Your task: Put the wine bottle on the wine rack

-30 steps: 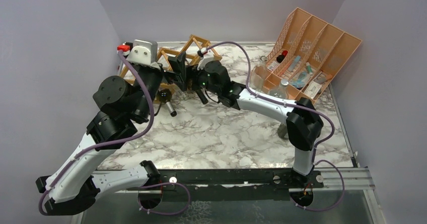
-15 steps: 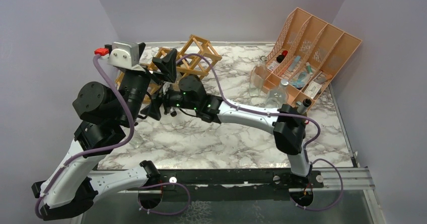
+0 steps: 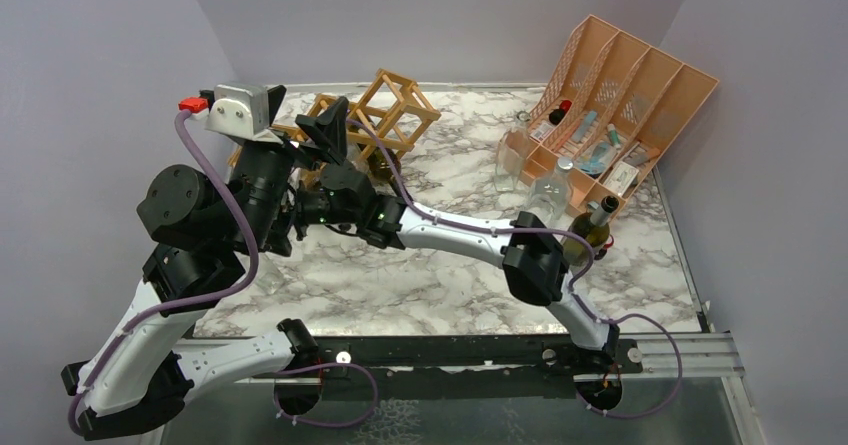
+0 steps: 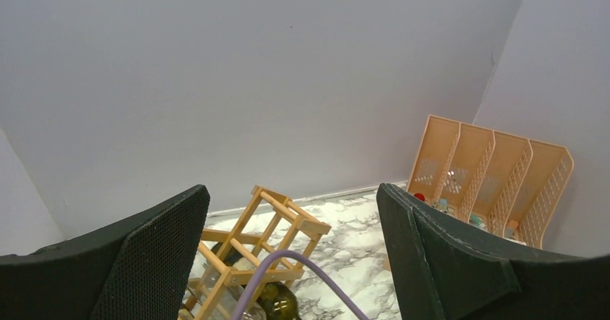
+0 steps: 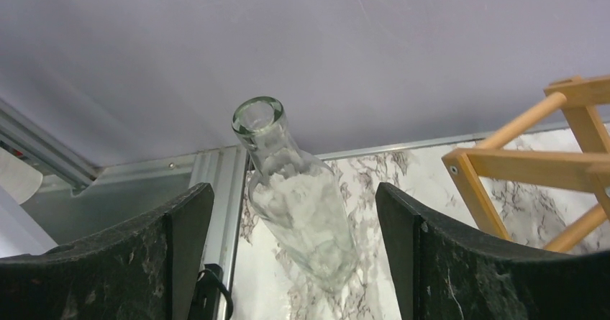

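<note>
Right jaws spread, clear bottle (image 5: 302, 205) between them, touching neither, left jaws released

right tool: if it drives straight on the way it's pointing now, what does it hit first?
The clear glass bottle. It sits between the open fingers of the right tool, with gaps on either side and its neck pointing up. Depth is unclear, but nothing shows nearer.

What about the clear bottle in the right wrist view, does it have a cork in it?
No, the clear glass bottle shows an open, empty mouth at its top, with no cork or cap in it.
</note>
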Controlling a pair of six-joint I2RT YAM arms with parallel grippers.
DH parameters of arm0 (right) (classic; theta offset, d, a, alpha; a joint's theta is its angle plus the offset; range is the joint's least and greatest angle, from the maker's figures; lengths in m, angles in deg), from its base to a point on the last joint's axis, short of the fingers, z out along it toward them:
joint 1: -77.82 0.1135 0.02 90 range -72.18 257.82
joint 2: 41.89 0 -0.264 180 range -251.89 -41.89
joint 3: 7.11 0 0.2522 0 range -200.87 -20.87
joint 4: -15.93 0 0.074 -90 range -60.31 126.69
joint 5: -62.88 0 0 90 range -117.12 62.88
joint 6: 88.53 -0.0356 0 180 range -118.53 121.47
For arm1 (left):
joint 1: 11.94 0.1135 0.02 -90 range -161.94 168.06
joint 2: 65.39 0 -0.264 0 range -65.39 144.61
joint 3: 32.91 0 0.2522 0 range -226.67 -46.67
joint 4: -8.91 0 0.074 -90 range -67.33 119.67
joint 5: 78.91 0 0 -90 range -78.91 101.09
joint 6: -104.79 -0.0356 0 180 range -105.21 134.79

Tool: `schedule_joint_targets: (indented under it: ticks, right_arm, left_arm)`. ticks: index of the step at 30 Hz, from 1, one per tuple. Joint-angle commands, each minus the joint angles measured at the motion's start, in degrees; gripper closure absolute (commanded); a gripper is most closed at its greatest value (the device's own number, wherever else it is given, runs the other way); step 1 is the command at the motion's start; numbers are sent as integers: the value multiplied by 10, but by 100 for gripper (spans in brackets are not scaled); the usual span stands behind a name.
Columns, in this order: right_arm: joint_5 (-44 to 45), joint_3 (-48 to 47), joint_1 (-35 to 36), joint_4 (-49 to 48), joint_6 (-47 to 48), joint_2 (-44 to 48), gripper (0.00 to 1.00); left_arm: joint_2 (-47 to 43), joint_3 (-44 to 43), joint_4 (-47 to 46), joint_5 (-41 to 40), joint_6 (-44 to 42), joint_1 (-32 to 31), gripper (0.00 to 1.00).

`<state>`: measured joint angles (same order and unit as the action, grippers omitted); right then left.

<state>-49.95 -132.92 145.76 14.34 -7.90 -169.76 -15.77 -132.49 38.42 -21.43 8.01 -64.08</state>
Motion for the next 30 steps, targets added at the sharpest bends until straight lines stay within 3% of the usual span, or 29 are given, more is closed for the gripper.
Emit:
schedule_joint_targets:
  ticks: [1, 10, 19, 26, 30]
  right_arm:
    - [-6, -49, 23, 4, 25, -38, 13]
    - [32, -131, 33, 9, 32, -102, 12]
    - [41, -154, 39, 9, 48, -120, 27]
    - [56, -185, 44, -4, 54, -147, 29]
    - [83, -208, 45, -14, 43, -172, 35]
  left_arm:
    - [-3, -16, 1, 11, 9, 1, 8]
    - [-3, -14, 1, 12, 10, 1, 8]
    - [-4, -10, 1, 12, 11, 1, 8]
    - [-5, -13, 5, 13, 15, 1, 8]
    - [-7, -14, 10, 12, 17, 1, 8]
